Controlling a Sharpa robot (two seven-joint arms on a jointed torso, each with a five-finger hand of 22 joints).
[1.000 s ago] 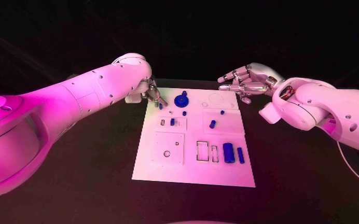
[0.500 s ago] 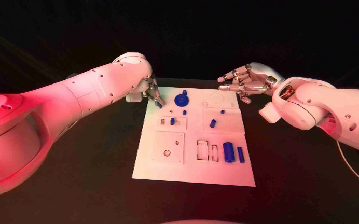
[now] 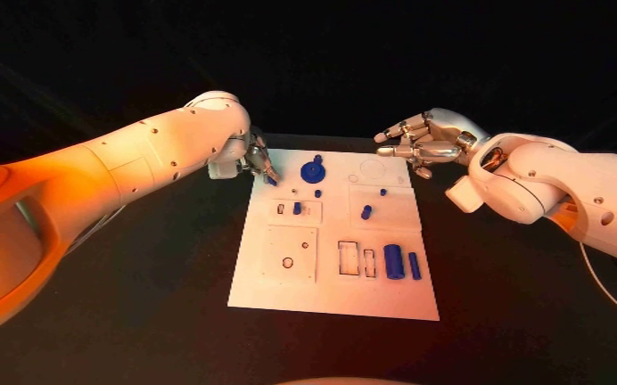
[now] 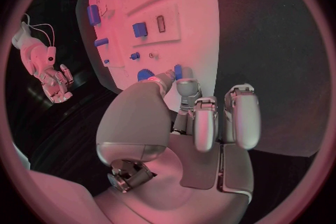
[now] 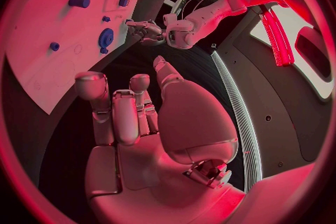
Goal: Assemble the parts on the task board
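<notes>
Head view: your left hand (image 3: 253, 158) sits at the board's (image 3: 337, 291) far left corner, its fingers (image 4: 183, 87) pinched on a small blue peg (image 4: 178, 71) right at the board's edge, just beside the blue gear (image 3: 311, 171). Your right hand (image 3: 422, 143) hovers off the far right corner, fingers loosely curled and apart, holding nothing. On the board, two blue cylinders (image 3: 393, 261) lie side by side near its right edge, and small blue pieces (image 3: 366, 212) stand in its middle. The board lies flat on the black worktop (image 3: 142, 314).

One task board (image 3: 290, 282), two hands (image 3: 256, 157) (image 3: 418, 144).
</notes>
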